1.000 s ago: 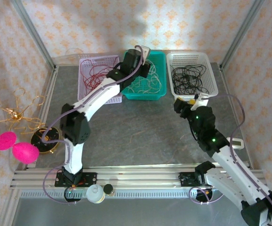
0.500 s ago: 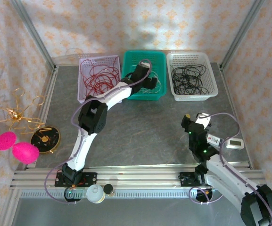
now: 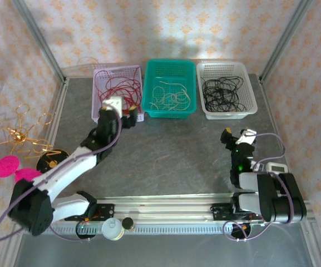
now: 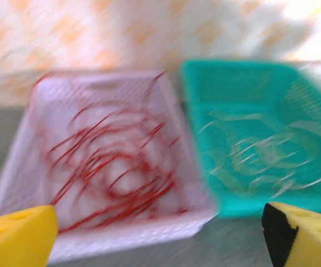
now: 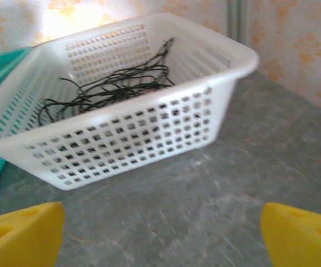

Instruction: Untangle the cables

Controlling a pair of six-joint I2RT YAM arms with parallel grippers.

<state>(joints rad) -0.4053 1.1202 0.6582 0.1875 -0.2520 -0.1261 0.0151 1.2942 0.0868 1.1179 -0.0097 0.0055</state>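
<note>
The cables are found sorted by colour in three baskets set side by side along the far edge of the bench point(image 3: 171, 150): red cables point(image 3: 115, 89) in the lilac basket point(image 3: 115, 68), cream cables point(image 3: 170, 95) in the teal basket point(image 3: 169, 62), and black cables point(image 3: 222, 89) in the white basket point(image 3: 227, 63). Each lot is laid as a loose coil, so no single long axis is offered to a grasp. The baskets themselves are set with their long sides running away from the arms.

The left hand point(image 3: 124, 115) is held just before the near wall of the lilac basket. It is released, its yellow fingers point(image 4: 18, 233) spread wide with nothing between them. In its wrist view the red cables are seen ahead and slightly left, the cream cables ahead and to the right.

The right hand point(image 3: 238, 135) is likewise released and empty, fingers point(image 5: 21, 233) wide, held low over the bench and well short of the white basket. In its wrist view the black cables are seen ahead and to the left, behind the perforated near wall.

The red and cream lots are thus judged nearer to the left hand, the black lot nearer to the right hand. Any further reach would have to be made forward over a near wall, then down into the coil. With each colour lying in a basket of its own, the sorting is judged all but done.
</note>
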